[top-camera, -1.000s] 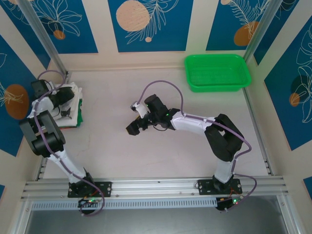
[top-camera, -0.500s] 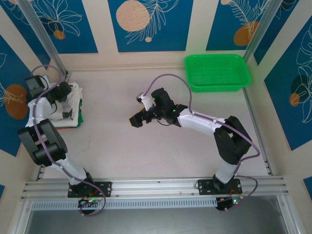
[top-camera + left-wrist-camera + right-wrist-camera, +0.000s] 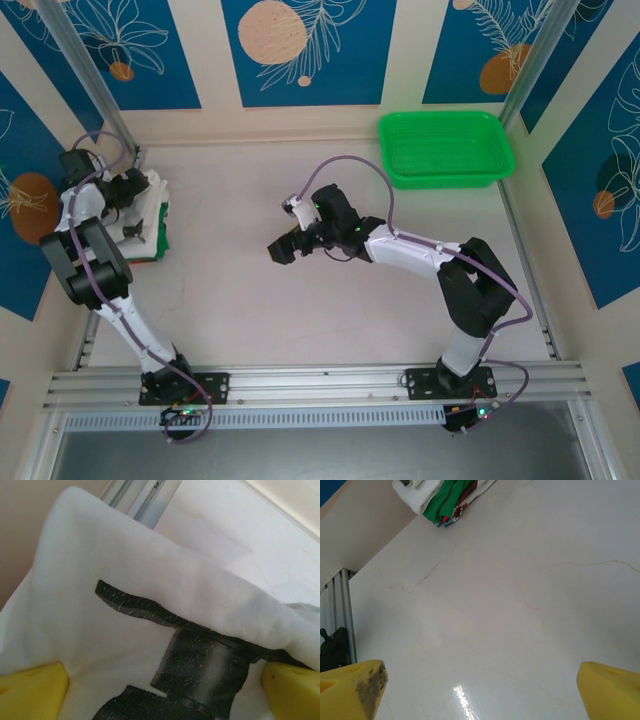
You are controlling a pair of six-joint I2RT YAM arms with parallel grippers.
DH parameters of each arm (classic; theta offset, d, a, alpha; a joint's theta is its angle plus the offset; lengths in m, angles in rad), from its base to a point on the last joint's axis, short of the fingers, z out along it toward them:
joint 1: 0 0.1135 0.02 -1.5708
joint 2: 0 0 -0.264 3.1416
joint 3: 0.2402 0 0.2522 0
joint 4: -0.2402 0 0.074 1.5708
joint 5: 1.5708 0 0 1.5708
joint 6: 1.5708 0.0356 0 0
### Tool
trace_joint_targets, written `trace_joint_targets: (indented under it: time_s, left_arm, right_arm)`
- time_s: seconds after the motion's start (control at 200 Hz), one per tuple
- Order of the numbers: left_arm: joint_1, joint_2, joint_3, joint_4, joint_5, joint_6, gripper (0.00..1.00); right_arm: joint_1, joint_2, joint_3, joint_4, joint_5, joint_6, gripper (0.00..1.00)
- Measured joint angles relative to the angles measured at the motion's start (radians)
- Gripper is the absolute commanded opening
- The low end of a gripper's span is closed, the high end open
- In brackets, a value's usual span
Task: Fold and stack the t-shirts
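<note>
Two arms, two very different jobs right now. Over at the far left edge of the pale marbled table, the stack of folded white cotton t-shirts sits tight against the side wall. The left gripper hangs right over it, jaws spread wide, its yellow fingertips framing the top shirt with nothing pinched between them. The wrist view looks down on soft white cloth and its dark printed mark. A fold of fabric rides up across that mark, so the top layer looks not quite flat. The likely reading is that this arm is there to tidy or press the pile, since an open stance suits a release or a pat rather than a carry. A strip of green-and-red cloth peeks out from under the white layers. Mid-table, the right gripper hovers low over bare surface, also spread wide and holding nothing. It is well apart from the stack, probably parked out of the left arm's way. The green plastic mesh basket waits at the far right corner with no shirt visible in it, which suggests the folding is close to done.
</note>
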Motion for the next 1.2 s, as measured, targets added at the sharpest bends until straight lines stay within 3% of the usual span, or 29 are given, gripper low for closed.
trace_joint_targets:
  time_s: [0.22, 0.415, 0.595, 0.735, 0.86, 1.065, 1.2]
  left_arm:
    - [-0.009, -0.084, -0.061, 0.002, -0.002, 0.0, 1.0]
    - [-0.051, -0.365, -0.261, 0.058, -0.027, -0.005, 1.0]
    - [-0.2, -0.682, -0.54, 0.254, -0.033, 0.023, 1.0]
    - [-0.364, -0.821, -0.779, 0.398, -0.041, 0.076, 1.0]
    - [-0.447, -0.877, -0.963, 0.481, -0.054, 0.128, 1.0]
    - [-0.449, -0.888, -1.16, 0.639, -0.123, 0.188, 1.0]
    - [-0.449, -0.798, -1.222, 0.781, -0.131, 0.203, 1.0]
  right_arm:
    - [-0.003, -0.01, 0.0, 0.001, 0.009, 0.0, 0.98]
    - [-0.033, -0.082, -0.04, 0.009, 0.042, 0.007, 0.98]
    - [-0.117, -0.195, -0.154, 0.041, 0.107, 0.021, 0.99]
    - [-0.242, -0.319, -0.289, 0.063, 0.161, 0.051, 1.0]
    - [-0.383, -0.46, -0.435, 0.106, 0.225, 0.057, 0.99]
    - [-0.545, -0.596, -0.599, 0.166, 0.334, 0.003, 0.99]
    - [-0.654, -0.6, -0.665, 0.23, 0.385, -0.031, 0.99]
